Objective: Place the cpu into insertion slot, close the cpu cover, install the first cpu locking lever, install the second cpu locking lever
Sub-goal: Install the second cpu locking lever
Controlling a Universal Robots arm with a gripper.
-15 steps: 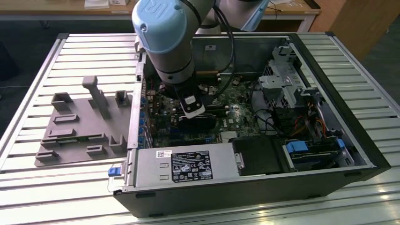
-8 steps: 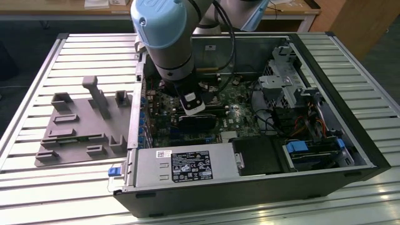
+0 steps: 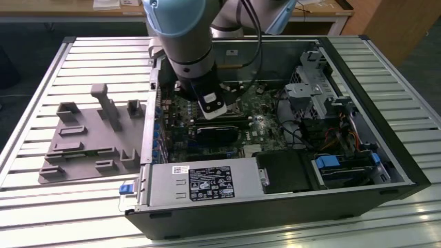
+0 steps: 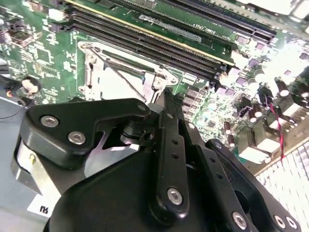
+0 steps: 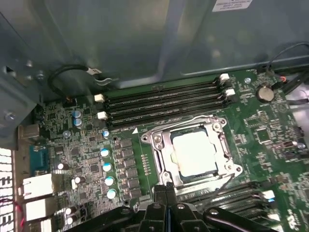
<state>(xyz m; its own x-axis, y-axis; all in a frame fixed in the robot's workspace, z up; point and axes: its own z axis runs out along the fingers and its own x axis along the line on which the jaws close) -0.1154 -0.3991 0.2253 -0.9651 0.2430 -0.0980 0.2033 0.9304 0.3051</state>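
Observation:
In the first wrist view the cpu (image 5: 195,153) lies flat in the insertion slot (image 5: 235,169), its pale silver top showing through the window of the cpu cover (image 5: 212,126), which lies down over it. Thin wire levers run along two sides of the socket; whether they are latched I cannot tell. My gripper (image 5: 166,189) hovers just beside the socket's near edge, its two black fingers pressed together with nothing between them. In the second wrist view the gripper (image 4: 166,96) points at the slot (image 4: 104,72). In the exterior view the gripper (image 3: 215,114) hangs inside the open computer case.
Long black memory slots (image 5: 164,99) flank the socket on the green board. A black heatsink block (image 3: 217,135) sits below the gripper. The power supply (image 3: 200,183), drive cage (image 3: 317,93) and case walls close in the board. A grey parts fixture (image 3: 90,139) lies at the exterior view's left.

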